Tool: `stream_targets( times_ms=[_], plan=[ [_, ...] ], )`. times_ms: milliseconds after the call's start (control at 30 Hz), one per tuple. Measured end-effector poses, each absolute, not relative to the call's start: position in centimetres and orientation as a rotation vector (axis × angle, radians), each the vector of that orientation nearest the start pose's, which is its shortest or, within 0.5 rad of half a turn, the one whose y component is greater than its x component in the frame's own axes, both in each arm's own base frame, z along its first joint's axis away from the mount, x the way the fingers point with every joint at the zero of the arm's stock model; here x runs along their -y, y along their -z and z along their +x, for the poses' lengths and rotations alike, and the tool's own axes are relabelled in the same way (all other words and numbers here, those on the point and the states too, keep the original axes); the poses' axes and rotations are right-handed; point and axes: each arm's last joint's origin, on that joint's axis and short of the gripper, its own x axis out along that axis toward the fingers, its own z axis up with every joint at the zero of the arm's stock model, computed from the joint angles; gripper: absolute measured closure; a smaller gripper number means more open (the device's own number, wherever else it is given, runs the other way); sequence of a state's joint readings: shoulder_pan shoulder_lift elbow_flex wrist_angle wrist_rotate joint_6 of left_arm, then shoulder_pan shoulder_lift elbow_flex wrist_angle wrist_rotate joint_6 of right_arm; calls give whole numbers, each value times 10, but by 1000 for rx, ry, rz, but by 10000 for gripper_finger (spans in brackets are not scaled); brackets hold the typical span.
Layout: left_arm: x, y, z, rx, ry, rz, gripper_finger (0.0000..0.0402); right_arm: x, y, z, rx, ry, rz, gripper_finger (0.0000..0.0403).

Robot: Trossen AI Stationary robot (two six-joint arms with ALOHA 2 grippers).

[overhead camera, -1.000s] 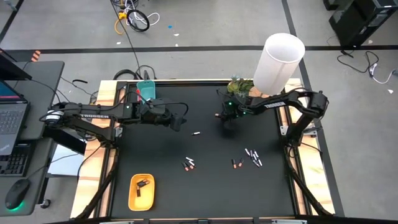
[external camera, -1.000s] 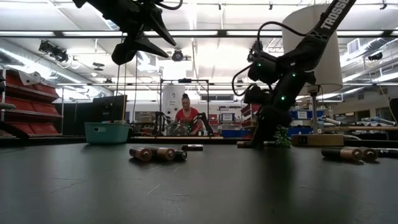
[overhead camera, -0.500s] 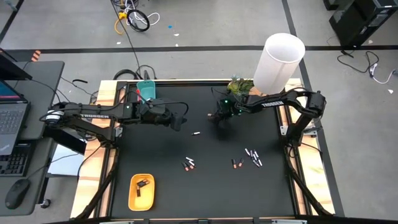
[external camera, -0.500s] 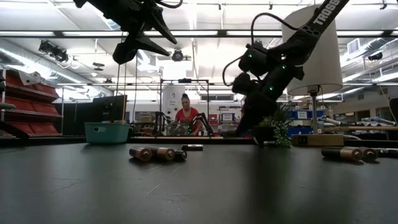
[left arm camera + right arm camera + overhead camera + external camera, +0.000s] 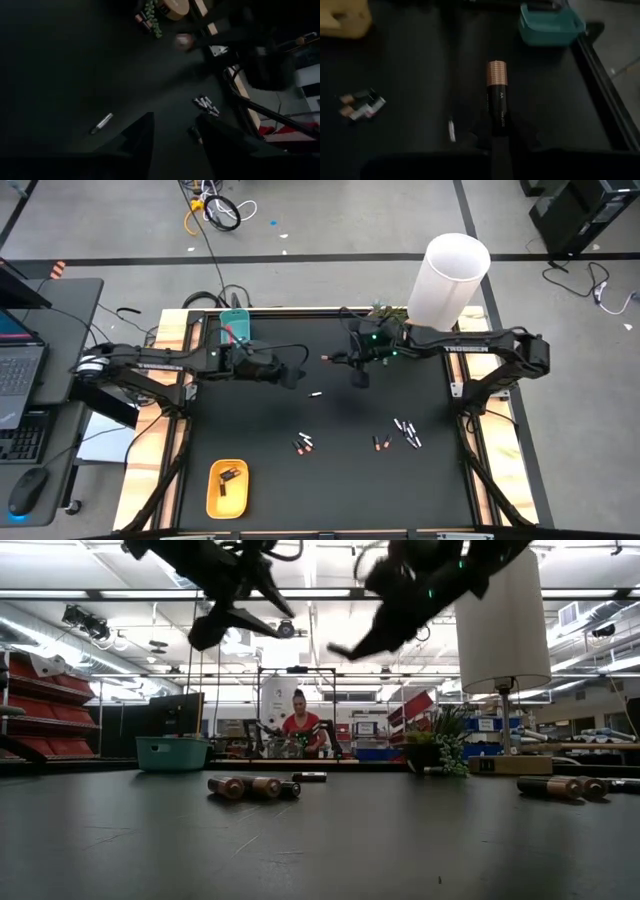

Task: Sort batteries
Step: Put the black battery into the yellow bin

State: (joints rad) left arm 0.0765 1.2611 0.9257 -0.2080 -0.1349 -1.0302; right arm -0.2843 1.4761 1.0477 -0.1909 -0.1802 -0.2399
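Two dark batteries already lie in your yellow tray [image 5: 227, 488] at the near left, and the teal tray [image 5: 234, 327] at the far left looks empty. Your right gripper [image 5: 334, 358] is clamped on a dark AA battery with a copper end [image 5: 496, 90], carried well above the mat over the far middle of the table [image 5: 260, 510], pointing toward the teal tray. Your left gripper [image 5: 296, 376] hangs over the mat's left half with its fingers parted and nothing between them.

Most of the sorting is left, as far as you can judge. A lone pale battery [image 5: 315, 394] lies just beside the left gripper, a small group [image 5: 304, 444] rests near the mat's centre, and a larger cluster [image 5: 404, 432] lies on the right.

The two grippers are near each other, so your carried battery's way to the teal tray passes close to the left arm. The white lamp [image 5: 448, 280] and small plant [image 5: 387, 314] stand at the far right corner, out of the way.
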Motion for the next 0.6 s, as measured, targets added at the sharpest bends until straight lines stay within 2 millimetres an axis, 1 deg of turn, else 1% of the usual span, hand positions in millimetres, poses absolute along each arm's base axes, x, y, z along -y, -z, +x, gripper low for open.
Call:
stream_targets(
  times_ms=[67, 167, 233, 400, 600],
  plan=[
    [-26, -281, 282, -333, -440, -998, 206, 81, -274, 314, -595, 25, -102, 379],
    [-28, -276, 293, -282, -438, -1041, 180, 75, -282, 320, -597, 23, -115, 379],
    [-29, -271, 299, -267, -439, -1056, 170, 72, -284, 321, -600, 27, -122, 379],
    [-30, -269, 305, -228, -462, -1090, 167, 65, -288, 320, -595, 16, -123, 379],
    [-32, -275, 307, -134, -467, -1088, 176, 56, -284, 319, -645, -15, -125, 379]
  ],
)
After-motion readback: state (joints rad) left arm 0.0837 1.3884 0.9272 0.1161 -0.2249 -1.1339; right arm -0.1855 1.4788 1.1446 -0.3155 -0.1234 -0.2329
